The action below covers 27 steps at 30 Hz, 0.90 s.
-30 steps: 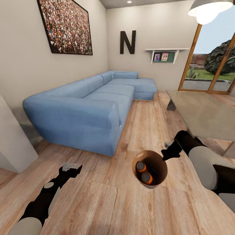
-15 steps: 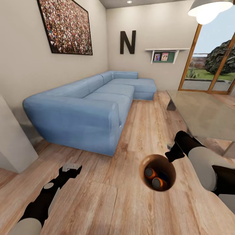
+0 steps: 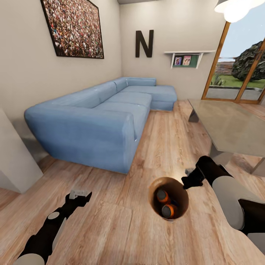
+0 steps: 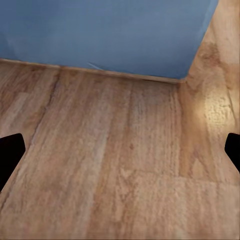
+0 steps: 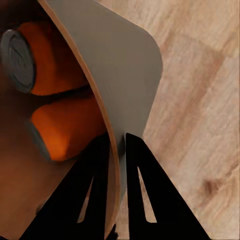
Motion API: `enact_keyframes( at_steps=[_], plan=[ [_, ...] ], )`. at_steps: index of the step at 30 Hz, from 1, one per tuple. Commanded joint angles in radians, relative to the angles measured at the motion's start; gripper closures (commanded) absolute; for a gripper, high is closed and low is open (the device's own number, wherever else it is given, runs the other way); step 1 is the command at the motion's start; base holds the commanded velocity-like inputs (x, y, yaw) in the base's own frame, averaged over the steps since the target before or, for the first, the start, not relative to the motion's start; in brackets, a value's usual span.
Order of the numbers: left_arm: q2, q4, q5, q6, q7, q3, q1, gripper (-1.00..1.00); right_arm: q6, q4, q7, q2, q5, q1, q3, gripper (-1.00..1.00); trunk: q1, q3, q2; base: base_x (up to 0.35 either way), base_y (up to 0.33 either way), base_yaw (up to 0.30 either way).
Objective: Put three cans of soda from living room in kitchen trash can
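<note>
tash can point(image 3: 168, 198) shifted left (rim pinched), right fingers point(image 5: 97, 165)

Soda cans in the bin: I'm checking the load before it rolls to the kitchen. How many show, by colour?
Orange cans: 2
Dark blue cans: 1 partly showing in the trash can
Total: 3
The right gripper pinches the rim.

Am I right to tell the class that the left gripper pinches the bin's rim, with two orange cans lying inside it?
Not quite: the right gripper pinches the bin's rim, as the right wrist view shows. The left gripper hangs open over bare floor. Two orange cans do lie inside.
</note>
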<state>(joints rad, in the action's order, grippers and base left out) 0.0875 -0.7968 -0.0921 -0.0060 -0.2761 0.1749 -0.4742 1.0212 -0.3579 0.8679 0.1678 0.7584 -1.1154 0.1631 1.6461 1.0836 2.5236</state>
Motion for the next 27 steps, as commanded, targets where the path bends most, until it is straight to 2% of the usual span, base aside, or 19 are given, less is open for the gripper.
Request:
enact_keyframes(
  at_steps=[1, 11, 27],
  plan=[
    [0.0, 0.0, 0.0, 0.0, 0.0, 0.0, 0.0, -1.0, 0.026, 0.001, 0.021, 0.0, -0.07, 0.0, 0.014, 1.0, 0.0, 0.004, 0.0, 0.0, 0.0, 0.0],
    [0.0, 0.0, 0.0, -0.001, 0.0, 0.0, 0.001, -1.0, 0.026, -0.002, 0.111, 0.001, -0.066, 0.0, 0.013, 1.0, 0.0, 0.004, 0.0, 0.0, 0.0, 0.0],
    [0.0, 0.001, 0.0, -0.002, 0.001, 0.0, 0.001, -1.0, 0.026, -0.003, 0.132, 0.001, -0.071, 0.0, 0.013, 1.0, 0.0, 0.004, 0.0, 0.0, 0.0, 0.0]
  ],
)
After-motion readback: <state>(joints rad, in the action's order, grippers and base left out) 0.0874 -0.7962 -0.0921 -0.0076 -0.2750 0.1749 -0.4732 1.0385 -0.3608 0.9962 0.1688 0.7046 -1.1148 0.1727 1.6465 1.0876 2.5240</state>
